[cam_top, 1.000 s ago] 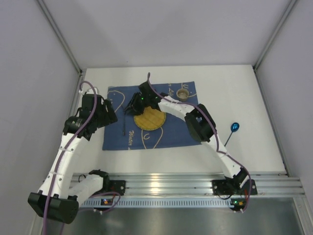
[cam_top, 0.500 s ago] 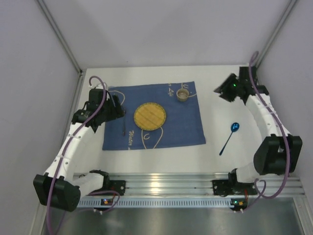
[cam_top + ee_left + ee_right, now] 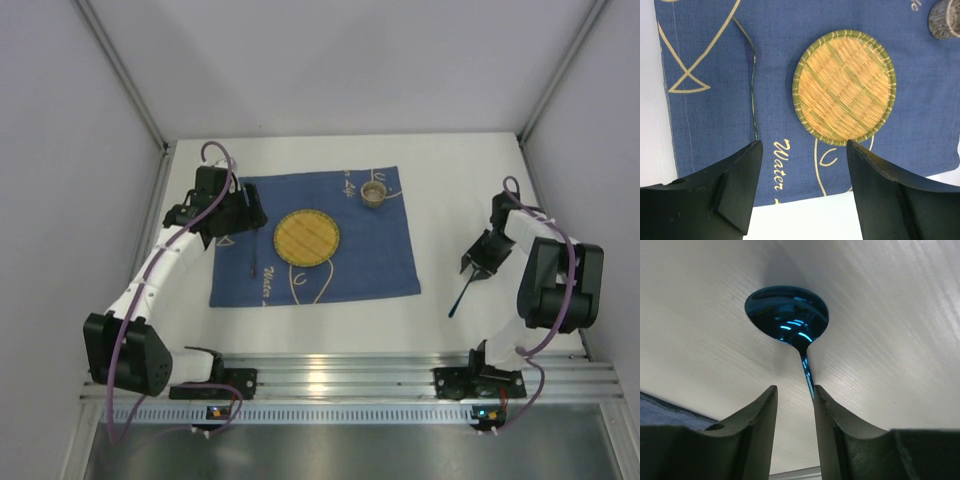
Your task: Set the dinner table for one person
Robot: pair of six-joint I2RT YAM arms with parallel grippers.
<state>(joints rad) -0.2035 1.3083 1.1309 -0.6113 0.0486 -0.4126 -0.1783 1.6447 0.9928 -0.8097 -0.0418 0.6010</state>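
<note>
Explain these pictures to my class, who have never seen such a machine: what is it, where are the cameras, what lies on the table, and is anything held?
Two white robot arms, the left arm and the right arm, are bolted at the near edge of a white table. The wide picture looks down from above and behind them. The other two come from a camera on each wrist; the dark shapes at the bottom are that arm's jaws. On a blue mat lie a yellow woven plate, a small cup and a thin dark utensil. A blue spoon lies on the bare table beside the mat. The left jaws hang open above the mat. The right jaws stand either side of the spoon's handle with a gap showing; nothing is gripped yet.
</note>
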